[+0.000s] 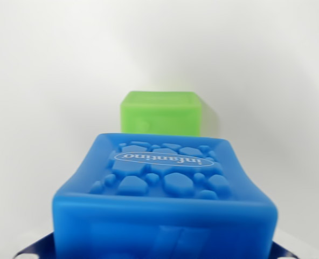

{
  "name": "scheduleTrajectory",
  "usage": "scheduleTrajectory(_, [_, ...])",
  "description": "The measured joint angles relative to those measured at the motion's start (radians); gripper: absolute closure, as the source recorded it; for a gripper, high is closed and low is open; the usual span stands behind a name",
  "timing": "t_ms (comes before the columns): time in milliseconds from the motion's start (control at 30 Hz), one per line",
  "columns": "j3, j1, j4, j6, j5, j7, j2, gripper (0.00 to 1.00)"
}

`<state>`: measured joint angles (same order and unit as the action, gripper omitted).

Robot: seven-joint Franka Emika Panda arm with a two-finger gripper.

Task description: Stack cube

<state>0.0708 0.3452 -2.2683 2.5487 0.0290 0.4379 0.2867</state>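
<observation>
A soft blue rubbery cube [165, 199] with raised pebbles and an "infantino" logo fills my wrist view at six o'clock, a lime-green soft cube [160, 111] just past it at twelve on the white tabletop [46, 81]. My claw's fingertips are unseen (grip state: cannot tell). Risk, I judge: squashy sides slipping, or an off-centre, toppling stack.

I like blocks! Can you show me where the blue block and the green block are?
Blue soft rubbery cube [167, 189]: wrist view, on its bumpy top face.
Green soft rubbery cube [160, 113]: wrist view, on its front face, behind the blue one.
</observation>
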Motion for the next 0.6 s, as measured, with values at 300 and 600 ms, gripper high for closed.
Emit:
scheduleTrajectory(300, [-0.002, 0.001, 0.000, 0.047, 0.006, 0.005, 0.046, 1.00])
scheduleTrajectory(600, [-0.006, 0.004, 0.000, 0.084, 0.010, 0.008, 0.084, 1.00])
